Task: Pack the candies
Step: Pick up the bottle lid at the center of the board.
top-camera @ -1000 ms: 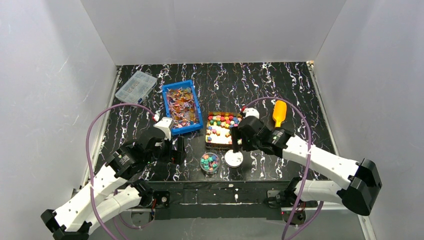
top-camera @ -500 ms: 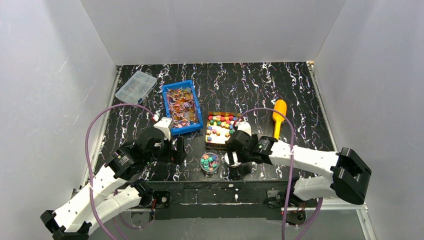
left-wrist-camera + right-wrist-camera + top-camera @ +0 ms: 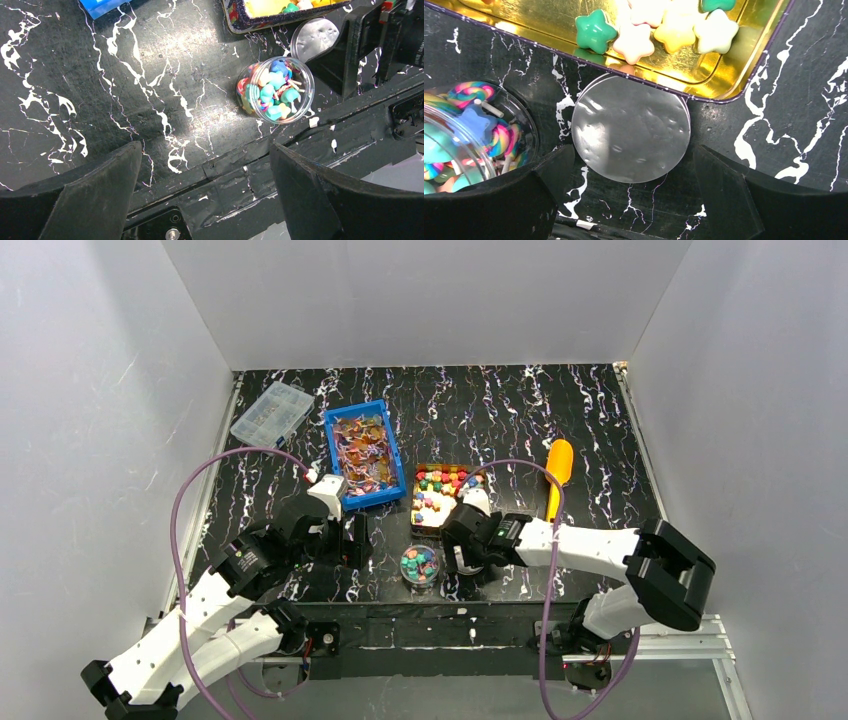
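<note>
My right pincer (image 3: 631, 170), apart, straddles the round silver lid (image 3: 630, 127) beside a clear jar (image 3: 527, 127) of colourful candies (image 3: 471, 122). Left pincer (image 3: 205, 165) apart, empty.

The black, white-veined counter (image 3: 500, 410) carries a clear organizer box (image 3: 271, 412), a blue bin (image 3: 375, 501), a gold tray (image 3: 744, 55) and an orange scoop (image 3: 557, 476). Near its front edge, a clear jar (image 3: 310, 80) stands just beside a flat silver lid (image 3: 630, 135).

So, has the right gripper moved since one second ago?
Yes. Against the gold tray, the right gripper came nearer the table's near edge and now hangs open over the round lid.
</note>
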